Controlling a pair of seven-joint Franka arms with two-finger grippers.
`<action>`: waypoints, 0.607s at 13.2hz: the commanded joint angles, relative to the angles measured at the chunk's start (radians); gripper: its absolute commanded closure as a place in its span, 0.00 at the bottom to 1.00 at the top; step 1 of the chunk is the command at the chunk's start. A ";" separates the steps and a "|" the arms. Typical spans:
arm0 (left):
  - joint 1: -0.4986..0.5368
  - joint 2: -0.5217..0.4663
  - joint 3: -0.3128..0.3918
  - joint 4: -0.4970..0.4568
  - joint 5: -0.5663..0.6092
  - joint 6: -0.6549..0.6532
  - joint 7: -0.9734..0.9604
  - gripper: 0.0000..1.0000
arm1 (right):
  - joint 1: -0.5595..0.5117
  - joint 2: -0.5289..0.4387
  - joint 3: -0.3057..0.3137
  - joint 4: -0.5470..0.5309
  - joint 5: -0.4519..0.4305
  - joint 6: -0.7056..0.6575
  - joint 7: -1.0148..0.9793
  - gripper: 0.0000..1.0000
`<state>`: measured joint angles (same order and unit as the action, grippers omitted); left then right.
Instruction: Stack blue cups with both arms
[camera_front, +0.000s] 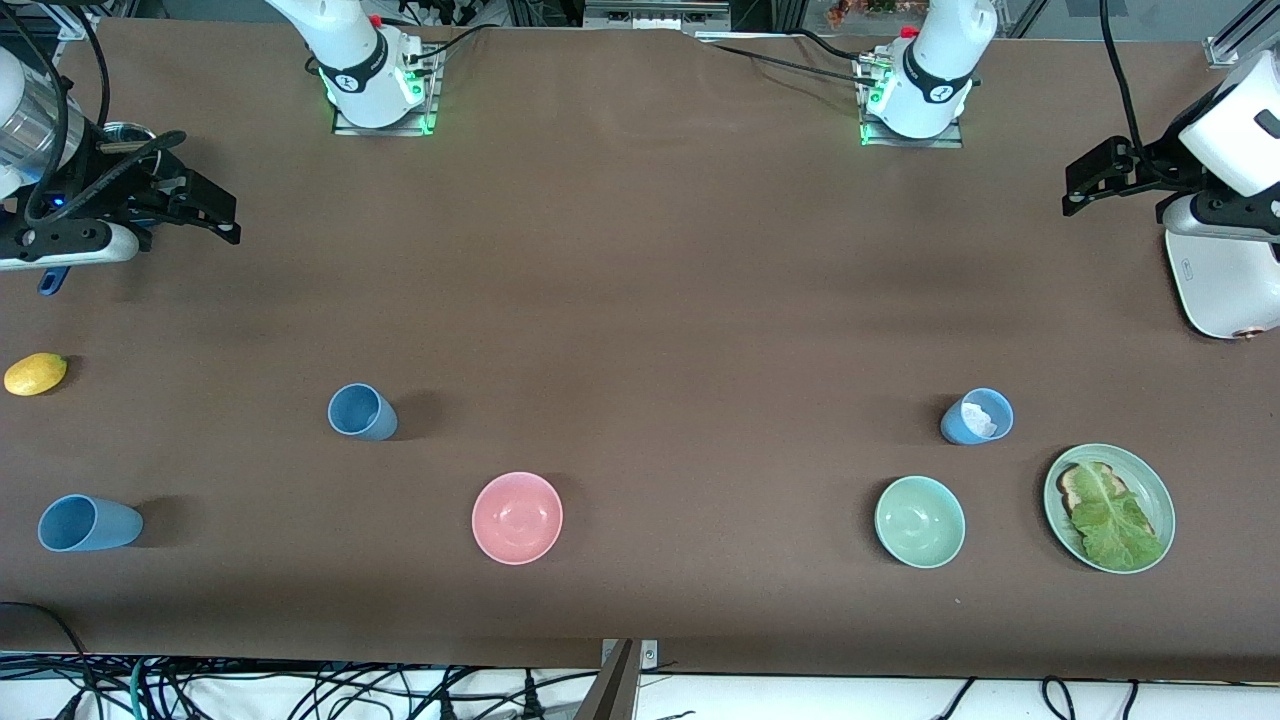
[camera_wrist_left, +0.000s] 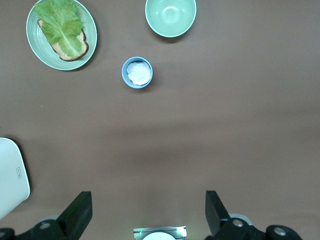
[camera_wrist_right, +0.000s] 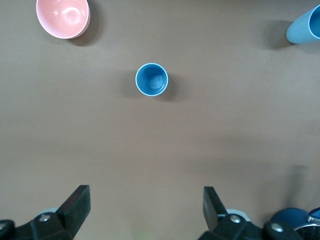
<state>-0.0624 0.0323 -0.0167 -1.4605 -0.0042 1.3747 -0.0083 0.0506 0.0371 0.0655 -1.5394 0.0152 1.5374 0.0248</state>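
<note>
Three blue cups (camera_front: 362, 412) stand apart on the worktop (camera_front: 640, 300), two toward the right arm's end and one holding something white (camera_front: 977, 417) toward the left arm's end, while the right claw (camera_wrist_right: 145, 210) and left claw (camera_wrist_left: 149, 212), both spread wide and empty, hang high above them.

Matte blue cups (camera_front: 362, 412), glossy white arms (camera_front: 345, 45)
</note>
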 joint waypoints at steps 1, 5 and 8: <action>-0.003 0.018 0.001 0.002 0.010 0.017 0.014 0.00 | 0.002 -0.011 0.002 0.007 0.000 -0.025 -0.003 0.00; -0.004 0.029 0.001 0.002 0.010 0.026 0.014 0.00 | 0.002 -0.008 -0.003 0.008 0.002 -0.016 -0.017 0.00; -0.004 0.034 0.000 0.003 0.010 0.046 0.014 0.00 | 0.002 -0.008 -0.003 0.008 0.002 -0.013 -0.017 0.00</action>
<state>-0.0625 0.0645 -0.0168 -1.4606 -0.0042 1.4008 -0.0083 0.0508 0.0366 0.0655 -1.5393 0.0152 1.5342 0.0241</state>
